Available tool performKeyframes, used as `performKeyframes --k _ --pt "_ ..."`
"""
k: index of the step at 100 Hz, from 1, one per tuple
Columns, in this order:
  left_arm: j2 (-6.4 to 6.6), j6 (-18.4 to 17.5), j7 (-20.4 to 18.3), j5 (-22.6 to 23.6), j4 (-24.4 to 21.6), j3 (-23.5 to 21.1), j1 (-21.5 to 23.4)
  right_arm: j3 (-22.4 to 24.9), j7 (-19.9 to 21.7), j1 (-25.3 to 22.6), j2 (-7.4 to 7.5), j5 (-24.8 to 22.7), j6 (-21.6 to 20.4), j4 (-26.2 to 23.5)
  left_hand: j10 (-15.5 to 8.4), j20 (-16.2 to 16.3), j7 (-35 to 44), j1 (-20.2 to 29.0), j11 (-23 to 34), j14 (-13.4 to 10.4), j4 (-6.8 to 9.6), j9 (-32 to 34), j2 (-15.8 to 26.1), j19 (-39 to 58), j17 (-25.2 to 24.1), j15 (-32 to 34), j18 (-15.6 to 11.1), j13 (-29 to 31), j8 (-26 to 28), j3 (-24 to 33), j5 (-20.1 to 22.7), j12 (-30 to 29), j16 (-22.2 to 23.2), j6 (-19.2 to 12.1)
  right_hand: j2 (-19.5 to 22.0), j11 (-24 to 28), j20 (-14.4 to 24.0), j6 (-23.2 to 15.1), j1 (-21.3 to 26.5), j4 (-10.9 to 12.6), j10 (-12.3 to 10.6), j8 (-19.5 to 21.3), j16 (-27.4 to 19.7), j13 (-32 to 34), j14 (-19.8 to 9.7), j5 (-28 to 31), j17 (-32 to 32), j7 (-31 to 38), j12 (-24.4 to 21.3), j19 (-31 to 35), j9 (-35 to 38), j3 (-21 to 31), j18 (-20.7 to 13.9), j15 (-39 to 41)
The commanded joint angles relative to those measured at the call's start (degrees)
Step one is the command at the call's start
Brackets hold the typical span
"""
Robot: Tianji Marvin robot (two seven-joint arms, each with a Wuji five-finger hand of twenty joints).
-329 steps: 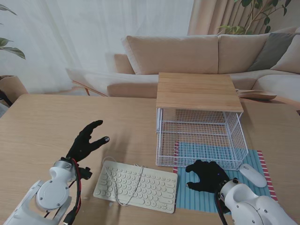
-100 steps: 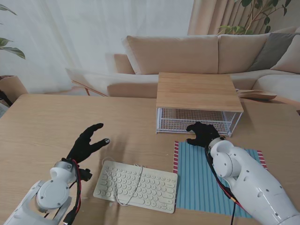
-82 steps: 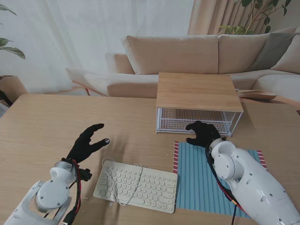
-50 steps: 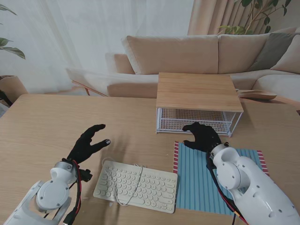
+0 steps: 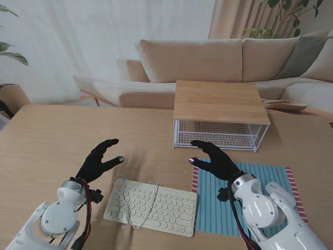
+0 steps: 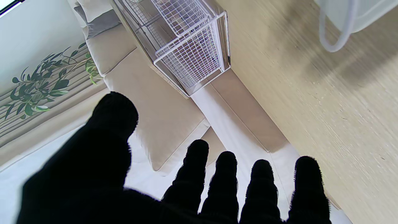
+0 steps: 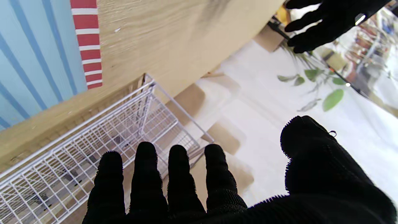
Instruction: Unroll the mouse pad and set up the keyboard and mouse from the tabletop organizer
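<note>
The white keyboard [image 5: 151, 207] lies near me, left of centre, its cable [image 5: 148, 205] looped over the keys. The blue striped mouse pad [image 5: 210, 205] lies flat to its right, with a red-striped edge [image 7: 85, 43]. My right hand [image 5: 214, 160] hovers open over the pad's far left corner, fingers spread, a little short of the organizer's wire drawer [image 5: 218, 136]. Open as well, my left hand [image 5: 98, 162] hangs over bare table beyond the keyboard's left end. The mouse is partly visible on the pad's right side; my right forearm covers the pad's near right part.
The organizer [image 5: 221, 101] has a wooden top and stands at the table's far right, its drawer pushed in. Beyond the table [image 5: 52, 130] are a beige sofa [image 5: 208, 57] and curtains. In the left wrist view, the keyboard's corner [image 6: 357, 12] and the wire organizer [image 6: 189, 53] show.
The wire drawer, pulled out 3.3 s ago, is now pushed in. Over the last second my right hand drew back from it toward me and leftward, fingers spreading. The left hand barely moved.
</note>
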Motion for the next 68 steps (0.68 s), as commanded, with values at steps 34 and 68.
performKeyframes --k 34,68 --pt "-0.02 -0.76 -1.17 -0.28 1.39 1.13 -0.59 -3.57 -4.39 0.04 -2.32 2.6 -1.8 4.09 0.25 1.31 0.23 -0.18 -1.21 -0.67 2.36 -0.24 -0.41 -2.06 -0.47 -1.42 0.37 -0.47 0.36 -0.01 -2.15 -0.43 -0.78 -1.07 0.88 1.31 0.51 -3.69 0.03 3.22 -1.47 -0.62 -0.77 -0.29 -2.19 0.85 -0.47 -0.85 0.92 -2.09 -1.52 -2.21 -1.09 -1.1" --pt "-0.03 -0.61 -1.19 -0.24 1.74 1.24 -0.72 -4.1 -4.28 0.53 -2.33 2.64 -1.35 4.15 0.29 1.52 0.31 -0.22 -1.23 -0.74 2.37 -0.22 -0.31 -2.33 -0.44 -1.54 0.32 -0.47 0.36 0.0 -2.3 -0.46 -0.62 -0.87 0.93 1.62 0.51 -3.89 0.75 3.36 -1.24 -0.56 -0.72 -0.16 -1.91 1.14 -0.52 -0.71 1.02 -2.06 -1.1 -2.65 -1.05 -1.11"
